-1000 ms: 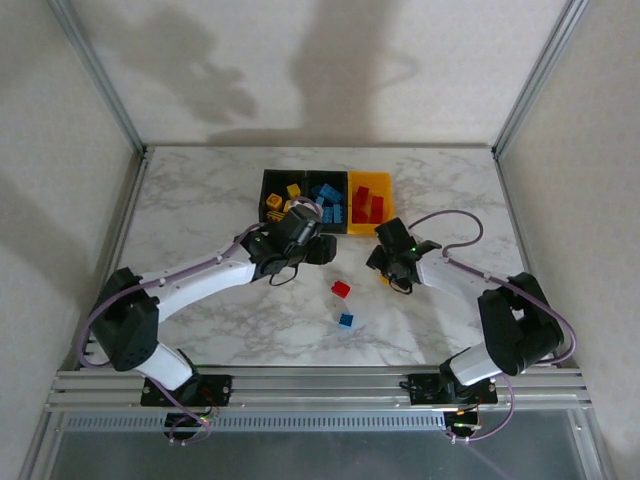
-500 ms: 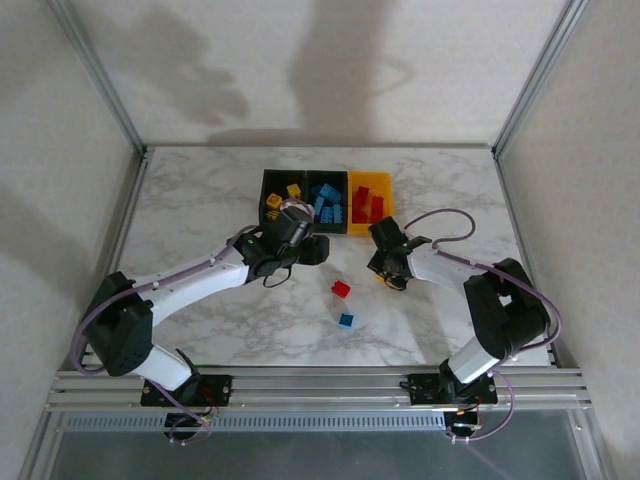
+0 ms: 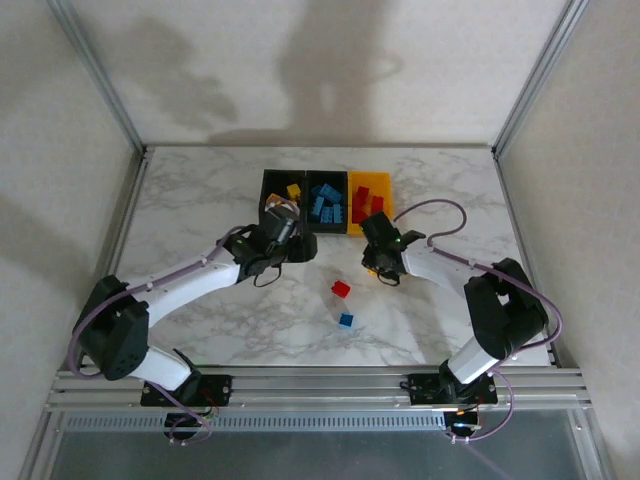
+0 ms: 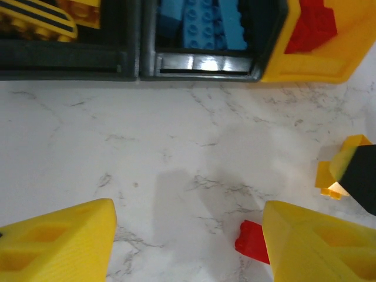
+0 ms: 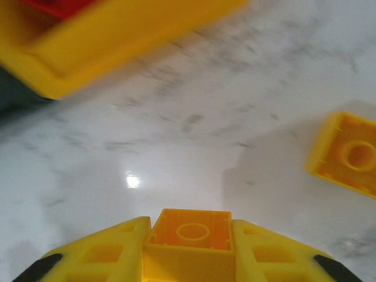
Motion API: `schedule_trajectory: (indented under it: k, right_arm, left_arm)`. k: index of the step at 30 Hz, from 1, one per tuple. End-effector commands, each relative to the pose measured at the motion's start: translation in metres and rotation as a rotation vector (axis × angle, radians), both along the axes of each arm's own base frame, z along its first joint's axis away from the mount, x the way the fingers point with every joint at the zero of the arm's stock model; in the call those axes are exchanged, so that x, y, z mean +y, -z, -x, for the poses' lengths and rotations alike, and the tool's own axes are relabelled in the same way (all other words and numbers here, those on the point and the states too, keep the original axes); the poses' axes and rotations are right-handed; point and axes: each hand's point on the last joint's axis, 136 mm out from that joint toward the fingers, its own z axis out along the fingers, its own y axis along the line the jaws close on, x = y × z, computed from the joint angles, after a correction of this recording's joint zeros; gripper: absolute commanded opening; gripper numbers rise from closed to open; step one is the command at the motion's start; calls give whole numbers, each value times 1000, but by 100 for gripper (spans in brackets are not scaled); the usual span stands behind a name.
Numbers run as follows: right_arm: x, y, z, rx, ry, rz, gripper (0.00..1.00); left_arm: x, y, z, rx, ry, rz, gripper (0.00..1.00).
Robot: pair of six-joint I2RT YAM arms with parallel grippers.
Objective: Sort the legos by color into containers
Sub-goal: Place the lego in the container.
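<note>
Legos [image 4: 205,23], studded plastic, sit in three joined rectangular bins [image 4: 70,59] ahead of the left gripper's [image 4: 188,211] spread jaws, one red brick [image 4: 252,241] beside its right finger; the right gripper [image 5: 189,226] pinches one hollow-backed yellow brick [image 5: 189,235], with a second yellow brick [image 5: 346,155] ahead-right on glossy marble [image 5: 176,135].

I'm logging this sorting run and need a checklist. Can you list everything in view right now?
table: one, white marble, under everything
bins: three joined in a row, two black, one yellow, far middle of table
yellow bricks: several, in left black bin
blue bricks: several, in middle black bin
red bricks: several, in yellow bin
loose red brick: one, on table in front of bins
loose blue brick: one, on table, nearer than the red
loose yellow brick: one, on table beside right gripper
held yellow brick: one, between right gripper's fingers
left gripper: open, empty, facing the bins
right gripper: shut on held yellow brick
</note>
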Motion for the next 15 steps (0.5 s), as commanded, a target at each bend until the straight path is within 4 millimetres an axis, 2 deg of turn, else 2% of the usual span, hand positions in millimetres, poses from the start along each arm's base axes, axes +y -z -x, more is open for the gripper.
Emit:
schedule_trajectory:
  k: [1, 7, 15]
  right_arm:
    - [23, -26, -19, -67, -80, 8, 27]
    - [81, -59, -59, -147, -210, -43, 27]
    - [154, -75, -107, -197, -328, -133, 28]
  left_arm:
    - [21, -9, 0, -4, -72, 46, 66]
    - [62, 3, 7, 37, -191, 87, 67]
    - [93, 6, 17, 57, -280, 139, 67]
